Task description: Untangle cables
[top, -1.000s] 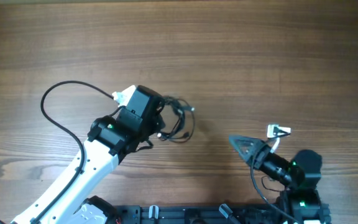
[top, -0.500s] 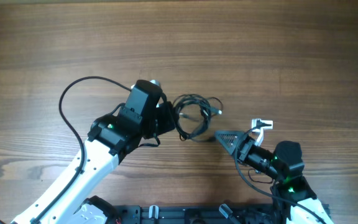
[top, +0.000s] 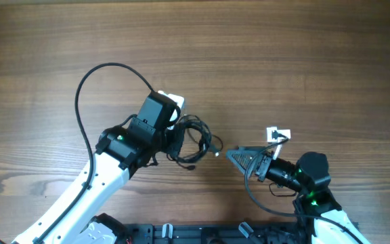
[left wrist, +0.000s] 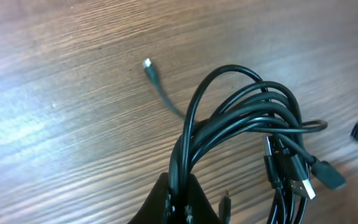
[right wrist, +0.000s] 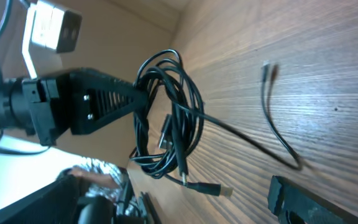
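The cables (top: 193, 142) are a bundle of thin black loops hanging from my left gripper (top: 179, 140), which is shut on them near the table's middle. In the left wrist view the loops (left wrist: 247, 124) rise out of the closed fingertips (left wrist: 180, 198). A USB plug (left wrist: 304, 188) dangles at the right, and one loose end with a small plug (left wrist: 149, 67) lies on the wood. My right gripper (top: 233, 154) stands open just right of the bundle, pointing at it and touching nothing. The right wrist view shows the bundle (right wrist: 166, 124), a trailing cord (right wrist: 267, 106) and both own fingers (right wrist: 297, 200).
The left arm's thicker black wire (top: 85, 88) arcs over the table at the back left. A black rail (top: 202, 234) runs along the front edge between the arm bases. Bare wooden tabletop (top: 283, 54) lies behind and to the right.
The right gripper has moved left, close to the bundle. The left gripper swung the bundle right, then back a little left and nearer the front, still shut on it.
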